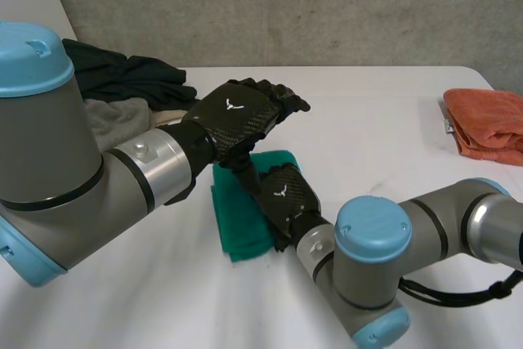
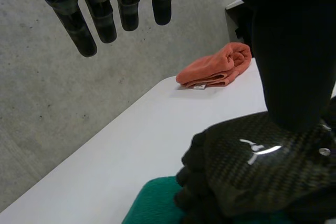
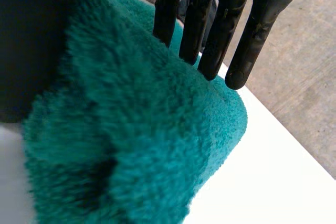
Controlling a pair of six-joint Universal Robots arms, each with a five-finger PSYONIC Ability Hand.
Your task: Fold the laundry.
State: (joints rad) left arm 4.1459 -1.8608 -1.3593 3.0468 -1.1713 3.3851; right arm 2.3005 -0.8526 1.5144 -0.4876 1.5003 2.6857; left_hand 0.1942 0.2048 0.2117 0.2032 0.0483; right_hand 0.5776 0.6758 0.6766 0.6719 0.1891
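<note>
Green towel (image 1: pixel 241 234) under right hand (image 1: pixel 286 194) lying flat, fingers straight, left hand (image 1: pixel 233 116) hovering above it, fingers loosely extended, empty.

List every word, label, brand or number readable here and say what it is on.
No readable words or numbers.
A white emblem, no letters: on the back of the left robot hand and of the right robot hand.
A small white tag on the orange towel: too small to read.

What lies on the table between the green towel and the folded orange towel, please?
Nothing: the white table is bare between the green towel and the orange towel, as the head and left wrist views show.
</note>
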